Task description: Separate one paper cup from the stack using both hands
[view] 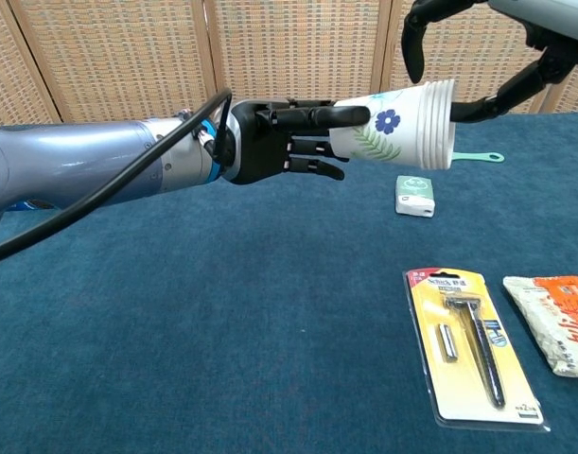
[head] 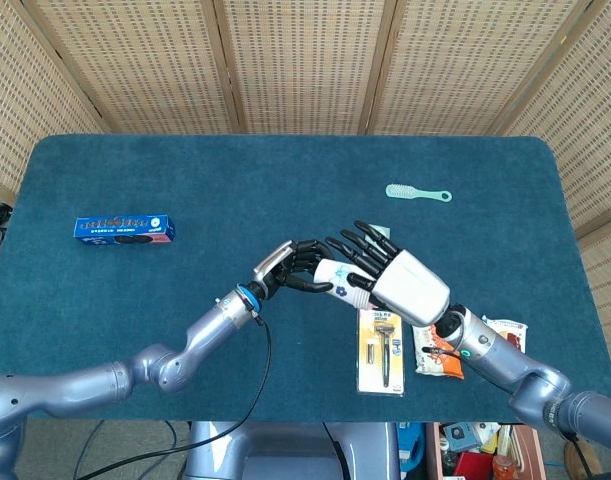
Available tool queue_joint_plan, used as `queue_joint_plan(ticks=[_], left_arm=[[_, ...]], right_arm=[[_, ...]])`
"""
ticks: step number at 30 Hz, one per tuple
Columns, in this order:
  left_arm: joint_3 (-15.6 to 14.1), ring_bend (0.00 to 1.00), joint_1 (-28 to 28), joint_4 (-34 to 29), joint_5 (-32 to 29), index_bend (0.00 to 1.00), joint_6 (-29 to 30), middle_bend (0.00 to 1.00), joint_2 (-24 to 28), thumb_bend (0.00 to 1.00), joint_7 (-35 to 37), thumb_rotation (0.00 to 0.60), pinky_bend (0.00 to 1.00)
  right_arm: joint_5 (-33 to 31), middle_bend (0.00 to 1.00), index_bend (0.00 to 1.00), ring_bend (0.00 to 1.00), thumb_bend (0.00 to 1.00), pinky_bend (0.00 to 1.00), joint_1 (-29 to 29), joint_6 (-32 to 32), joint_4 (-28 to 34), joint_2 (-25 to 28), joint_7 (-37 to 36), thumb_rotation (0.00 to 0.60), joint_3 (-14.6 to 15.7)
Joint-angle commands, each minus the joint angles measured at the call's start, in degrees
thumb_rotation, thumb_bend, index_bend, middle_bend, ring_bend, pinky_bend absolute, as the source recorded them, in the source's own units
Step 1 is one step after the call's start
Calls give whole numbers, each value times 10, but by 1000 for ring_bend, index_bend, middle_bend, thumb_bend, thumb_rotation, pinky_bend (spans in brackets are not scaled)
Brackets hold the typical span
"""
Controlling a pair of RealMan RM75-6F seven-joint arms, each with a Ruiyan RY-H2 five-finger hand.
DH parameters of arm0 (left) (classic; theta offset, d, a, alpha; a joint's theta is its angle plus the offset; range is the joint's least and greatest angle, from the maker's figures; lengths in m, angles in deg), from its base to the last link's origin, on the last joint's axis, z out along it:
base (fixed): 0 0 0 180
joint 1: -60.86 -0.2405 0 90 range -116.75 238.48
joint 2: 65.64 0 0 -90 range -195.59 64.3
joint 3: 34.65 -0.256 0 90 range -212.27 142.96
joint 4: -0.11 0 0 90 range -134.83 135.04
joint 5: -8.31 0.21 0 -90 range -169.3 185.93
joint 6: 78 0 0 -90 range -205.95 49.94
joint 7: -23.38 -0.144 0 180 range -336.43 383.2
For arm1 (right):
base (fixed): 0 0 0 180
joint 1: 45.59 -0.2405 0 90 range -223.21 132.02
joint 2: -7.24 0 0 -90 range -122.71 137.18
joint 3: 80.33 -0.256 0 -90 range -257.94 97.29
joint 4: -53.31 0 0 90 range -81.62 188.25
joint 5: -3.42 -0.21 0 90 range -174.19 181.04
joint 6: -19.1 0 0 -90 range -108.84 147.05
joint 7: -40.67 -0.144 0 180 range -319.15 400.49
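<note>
Paper cup stack [view: 402,126] lay sideways in the air above the table [head: 185,180].
The left hand [view: 270,142] gripped its base; the right hand [head: 390,275] arched spread-fingered over its rims, holding nothing.

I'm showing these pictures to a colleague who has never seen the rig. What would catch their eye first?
Probably the stack of paper cups with a blue flower print, held sideways above the middle of the blue table by the left hand. Next, the right hand reaching over the stack's open end, fingers spread around its rims. Nearer the table's front right edge lie a packaged razor and a snack packet.
</note>
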Motion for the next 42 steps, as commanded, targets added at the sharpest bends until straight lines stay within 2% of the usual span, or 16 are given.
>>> queue_joint_plan(ticks=[1, 6, 11, 33, 42], left_arm=[[1, 512, -1, 1, 1, 496, -2, 494, -1, 119, -1, 600, 476], [3, 512, -1, 4, 1, 496, -6, 494, -4, 119, -2, 600, 477], [6, 512, -2, 7, 1, 496, -11, 494, -6, 119, -2, 600, 476], [17, 512, -10, 12, -1, 496, -23, 494, -12, 119, -1, 600, 476], [20, 512, -28, 24, 0, 496, -24, 494, 5, 120, 4, 600, 476]], right_arm=[[-1, 55, 575, 61, 456, 93, -3, 4, -5, -4, 0, 600, 3], [-1, 29, 591, 61, 528, 99, -6, 6, -11, -8, 3, 600, 8], [-4, 25, 632, 61, 556, 107, -9, 9, -18, -14, 6, 600, 12], [-2, 31, 703, 60, 578, 109, -8, 64, -68, -41, 2, 600, 27], [6, 34, 705, 60, 580, 109, 6, 96, -79, -26, 0, 600, 39]])
